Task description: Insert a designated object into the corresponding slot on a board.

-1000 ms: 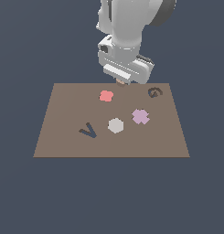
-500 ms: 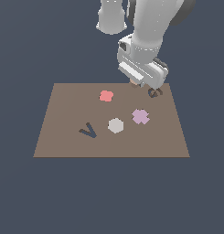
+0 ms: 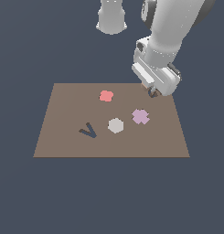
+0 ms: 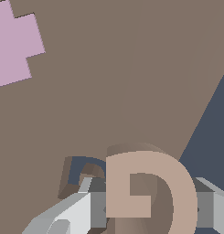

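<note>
The brown board (image 3: 63, 137) lies flat; it fills most of the wrist view (image 4: 109, 68). My gripper (image 3: 151, 90) hangs low over the board's far corner on the exterior view's right. It is shut on the tan G block (image 4: 150, 192), with a grey finger (image 4: 72, 215) on either side of it. The dark G-shaped slot (image 3: 153, 94) lies just under the gripper, mostly hidden by it. In the wrist view only one edge of the slot (image 4: 79, 171) shows beside the block. The block is offset from the slot and I cannot tell if it touches the board.
On the board are a red shape (image 3: 106, 95), a purple cross (image 3: 140, 116) also in the wrist view (image 4: 13, 43), a pale hexagon (image 3: 115, 125) and a dark navy V (image 3: 88, 131). The board's edge (image 4: 200, 114) is close to the slot. The arm's base (image 3: 112, 18) stands behind the board.
The arm has moved toward the exterior view's right and downward, from above the red shape to over the G-shaped slot, still holding the tan G.
</note>
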Motion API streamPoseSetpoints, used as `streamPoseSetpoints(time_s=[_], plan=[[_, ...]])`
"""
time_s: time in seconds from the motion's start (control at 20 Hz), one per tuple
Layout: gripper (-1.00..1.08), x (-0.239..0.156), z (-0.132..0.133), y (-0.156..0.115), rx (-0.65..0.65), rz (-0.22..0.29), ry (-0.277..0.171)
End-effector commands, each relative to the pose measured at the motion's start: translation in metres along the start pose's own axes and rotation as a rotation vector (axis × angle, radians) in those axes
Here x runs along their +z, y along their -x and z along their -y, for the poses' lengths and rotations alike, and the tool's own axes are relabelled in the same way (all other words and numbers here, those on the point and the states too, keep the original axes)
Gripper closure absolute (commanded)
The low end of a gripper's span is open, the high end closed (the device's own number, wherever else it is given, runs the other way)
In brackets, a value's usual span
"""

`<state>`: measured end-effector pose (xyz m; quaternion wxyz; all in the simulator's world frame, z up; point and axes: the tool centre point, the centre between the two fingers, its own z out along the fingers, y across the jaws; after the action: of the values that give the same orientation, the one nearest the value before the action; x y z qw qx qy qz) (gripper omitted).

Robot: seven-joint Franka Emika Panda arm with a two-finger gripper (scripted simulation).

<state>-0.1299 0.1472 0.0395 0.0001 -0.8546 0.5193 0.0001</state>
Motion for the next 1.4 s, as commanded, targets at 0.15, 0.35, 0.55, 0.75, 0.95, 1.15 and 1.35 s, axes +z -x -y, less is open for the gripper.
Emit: streamPoseSetpoints(time_s=[0.15, 0.35, 0.55, 0.75, 0.95, 1.15, 1.35], plan=[[1.08, -0.001, 0.018, 0.009, 0.096, 0.000, 0.000], [1.08, -0.001, 0.027, 0.013, 0.144, 0.000, 0.000], [1.08, -0.001, 0.033, 0.014, 0.174, 0.000, 0.000], [1.08, -0.001, 0.036, 0.015, 0.187, 0.000, 0.000], [1.08, 0.000, 0.035, 0.015, 0.184, 0.000, 0.000], [1.08, 0.008, 0.036, 0.014, 0.187, 0.001, 0.000], [-0.92, 0.009, 0.036, 0.014, 0.188, 0.001, 0.000]])
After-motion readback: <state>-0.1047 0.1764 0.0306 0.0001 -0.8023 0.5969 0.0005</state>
